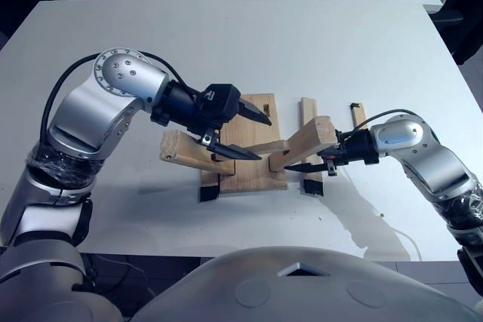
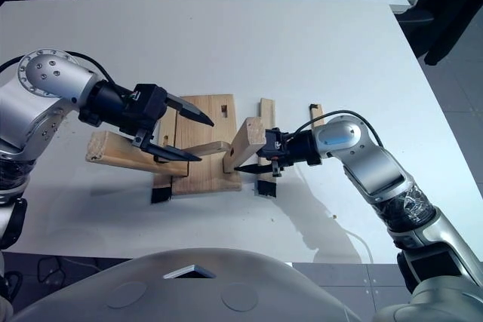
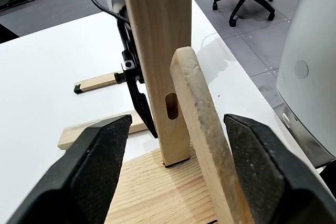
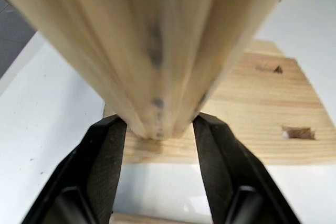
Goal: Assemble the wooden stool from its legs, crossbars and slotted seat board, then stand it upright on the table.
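Not yet gripped by right tool (image 4: 159,129), leg (image 4: 157,40).

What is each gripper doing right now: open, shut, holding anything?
Left gripper: open, with a crossbar between its fingers, not gripped.
Right gripper: part open at a leg, not yet gripping it.

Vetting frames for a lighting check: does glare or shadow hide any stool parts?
Left eye view: the table glares white at its far side, away from the parts. Left wrist view: even light, the leg's slot plain. Right wrist view: the leg's end between the fingers is shaded, the seat board well lit.
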Action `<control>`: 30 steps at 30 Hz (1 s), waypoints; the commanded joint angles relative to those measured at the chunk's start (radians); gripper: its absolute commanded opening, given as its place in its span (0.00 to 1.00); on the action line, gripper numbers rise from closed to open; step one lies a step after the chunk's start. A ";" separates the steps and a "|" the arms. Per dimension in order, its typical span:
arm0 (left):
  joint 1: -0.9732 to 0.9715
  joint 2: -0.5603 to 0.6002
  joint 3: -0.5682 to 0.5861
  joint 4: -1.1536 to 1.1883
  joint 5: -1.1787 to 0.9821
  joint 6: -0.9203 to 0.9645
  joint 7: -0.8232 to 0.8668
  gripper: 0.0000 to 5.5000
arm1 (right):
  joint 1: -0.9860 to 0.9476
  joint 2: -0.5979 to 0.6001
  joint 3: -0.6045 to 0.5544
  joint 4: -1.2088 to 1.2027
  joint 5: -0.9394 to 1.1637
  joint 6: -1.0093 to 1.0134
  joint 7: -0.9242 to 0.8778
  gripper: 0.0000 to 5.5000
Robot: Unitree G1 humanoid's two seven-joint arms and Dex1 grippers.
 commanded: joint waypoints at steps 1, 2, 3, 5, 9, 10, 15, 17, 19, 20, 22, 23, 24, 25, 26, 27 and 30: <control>0.026 -0.001 -0.018 -0.006 0.031 -0.007 -0.004 0.59 | 0.038 -0.017 0.044 0.027 -0.066 0.011 0.033 0.35; 0.030 -0.001 -0.022 -0.005 0.036 -0.010 -0.007 0.59 | 0.039 -0.016 0.043 0.028 -0.071 0.010 0.036 0.31; 0.034 -0.001 -0.026 -0.001 0.042 -0.013 -0.010 0.59 | 0.040 -0.013 0.042 0.029 -0.076 0.009 0.039 0.29; 0.042 -0.004 -0.033 0.008 0.055 -0.023 -0.011 0.59 | 0.042 -0.009 0.039 0.030 -0.083 0.009 0.044 0.24; 0.055 -0.011 -0.043 0.019 0.074 -0.036 -0.002 0.59 | 0.044 -0.002 0.036 0.029 -0.088 0.010 0.051 0.12; 0.056 -0.012 -0.043 0.020 0.077 -0.039 0.001 0.59 | 0.044 -0.001 0.033 0.028 -0.088 0.010 0.051 0.09; 0.050 -0.026 -0.013 0.017 0.062 -0.033 0.022 0.59 | 0.043 0.006 0.017 0.015 -0.080 0.016 0.051 0.00; 0.047 -0.031 -0.009 0.020 0.063 -0.033 0.028 0.59 | 0.044 0.008 0.016 0.012 -0.081 0.016 0.053 0.00; 0.049 -0.033 -0.008 0.020 0.064 -0.035 0.032 0.59 | 0.044 0.009 0.016 0.012 -0.083 0.016 0.054 0.00; 0.051 -0.035 -0.007 0.022 0.066 -0.036 0.036 0.59 | 0.043 0.010 0.016 0.012 -0.083 0.017 0.055 0.00; 0.054 -0.035 -0.006 0.022 0.066 -0.036 0.040 0.59 | 0.044 0.010 0.016 0.010 -0.084 0.016 0.057 0.00; 0.055 -0.034 -0.005 0.021 0.066 -0.037 0.040 0.59 | 0.044 0.010 0.017 0.010 -0.084 0.016 0.058 0.00; 0.057 -0.033 -0.004 0.017 0.061 -0.034 0.040 0.59 | 0.045 0.009 0.016 0.008 -0.084 0.016 0.059 0.00; 0.057 -0.033 -0.001 0.013 0.053 -0.029 0.041 0.59 | 0.046 0.009 0.016 0.008 -0.085 0.016 0.059 0.00; 0.057 -0.034 0.003 0.011 0.047 -0.024 0.043 0.59 | 0.047 0.009 0.017 0.007 -0.085 0.017 0.059 0.00; 0.055 -0.036 0.005 0.013 0.043 -0.020 0.046 0.59 | 0.047 0.009 0.017 0.007 -0.086 0.017 0.060 0.00; 0.053 -0.045 0.018 0.017 0.028 -0.002 0.051 0.59 | 0.047 0.009 0.019 0.004 -0.086 0.018 0.062 0.00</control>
